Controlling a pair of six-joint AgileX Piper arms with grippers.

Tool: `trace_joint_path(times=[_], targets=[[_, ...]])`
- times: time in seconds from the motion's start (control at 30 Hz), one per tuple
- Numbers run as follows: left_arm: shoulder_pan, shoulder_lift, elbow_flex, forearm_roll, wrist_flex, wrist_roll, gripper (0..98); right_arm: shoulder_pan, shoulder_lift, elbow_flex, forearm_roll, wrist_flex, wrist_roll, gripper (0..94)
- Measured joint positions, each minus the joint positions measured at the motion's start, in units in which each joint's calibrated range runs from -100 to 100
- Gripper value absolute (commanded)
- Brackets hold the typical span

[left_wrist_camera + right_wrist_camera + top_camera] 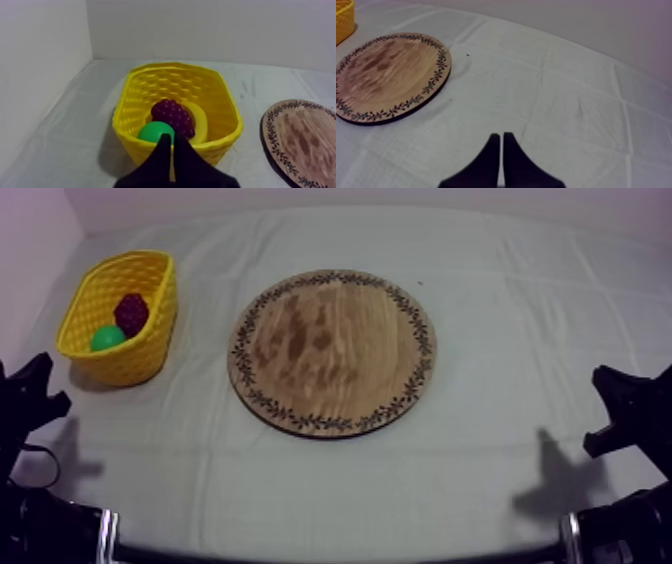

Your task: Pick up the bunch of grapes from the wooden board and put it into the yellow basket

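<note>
Ahead of the pressed-together left end effector (171,142), the bunch of grapes (172,116) in the yellow basket (145,90) looked light, knobbly and graspable across its middle.

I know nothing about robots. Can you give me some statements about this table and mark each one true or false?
1. The bunch of grapes lies in the yellow basket. True.
2. A banana lies on the wooden board. False: the banana is in the basket.
3. The left gripper has its fingers spread wide. False: they lie together, shut on nothing.
4. The basket stands apart from the board, on the left arm's side. True.
</note>
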Motion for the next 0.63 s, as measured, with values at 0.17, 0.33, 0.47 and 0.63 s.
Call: trace_joint_path(times=[0.17, 0.33, 0.47, 0.63], targets=[[-1.0, 0.0, 0.0, 0.97, 1.1, -1.5, 0.1, 0.0, 0.0, 0.0, 0.0, 0.0, 0.0, 0.4], [-2.0, -0.1, 0.0, 1.24, 1.5, -1.0, 0.1, 0.0, 0.0, 0.0, 0.0, 0.0, 0.0, 0.4], [-2.3, -0.1, 0.0, 1.36, 1.8, -0.6, 0.1, 0.0, 0.0, 0.0, 0.0, 0.0, 0.0, 0.4], [-2.4, -0.1, 0.0, 1.75, 1.8, -0.7, 0.1, 0.0, 0.0, 0.0, 0.0, 0.0, 0.0, 0.4]])
